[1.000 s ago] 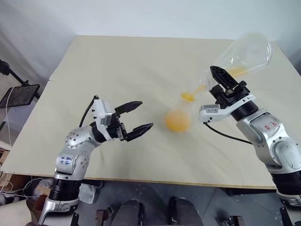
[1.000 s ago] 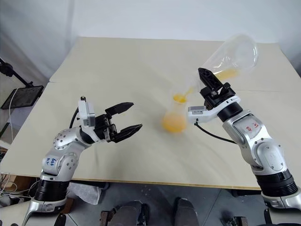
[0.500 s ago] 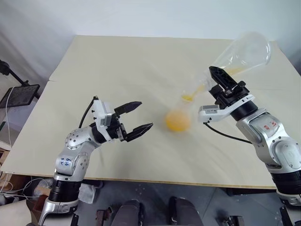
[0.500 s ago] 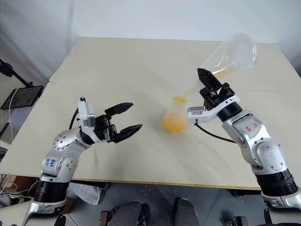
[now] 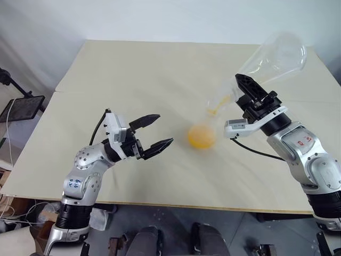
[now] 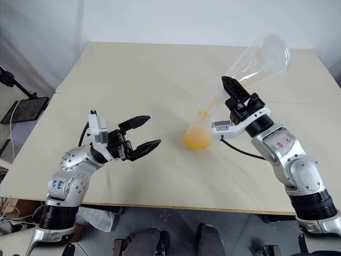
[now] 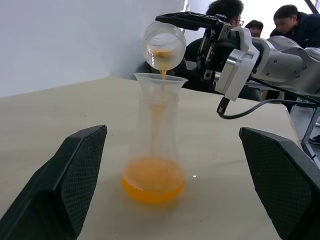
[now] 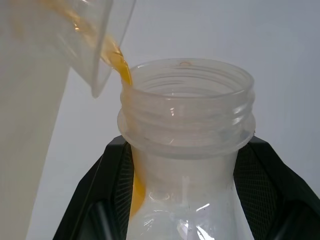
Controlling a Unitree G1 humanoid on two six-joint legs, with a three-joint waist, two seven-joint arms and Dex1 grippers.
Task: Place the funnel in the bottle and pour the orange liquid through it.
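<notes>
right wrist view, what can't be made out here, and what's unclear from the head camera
- Right wrist view: funnel cut off by the top edge, so its stem is unseen.
- Right wrist view: flask body cut off by the bottom edge, so how full it is cannot be told.
- Right wrist view: right gripper, its tips hidden behind the flask's neck.
- Left eye view: bottle neck too faint against the table to trace.

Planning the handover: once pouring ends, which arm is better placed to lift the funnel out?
Left, probably: the left gripper is open and free beside the bottle; the right gripper holds the tilted flask.
</notes>
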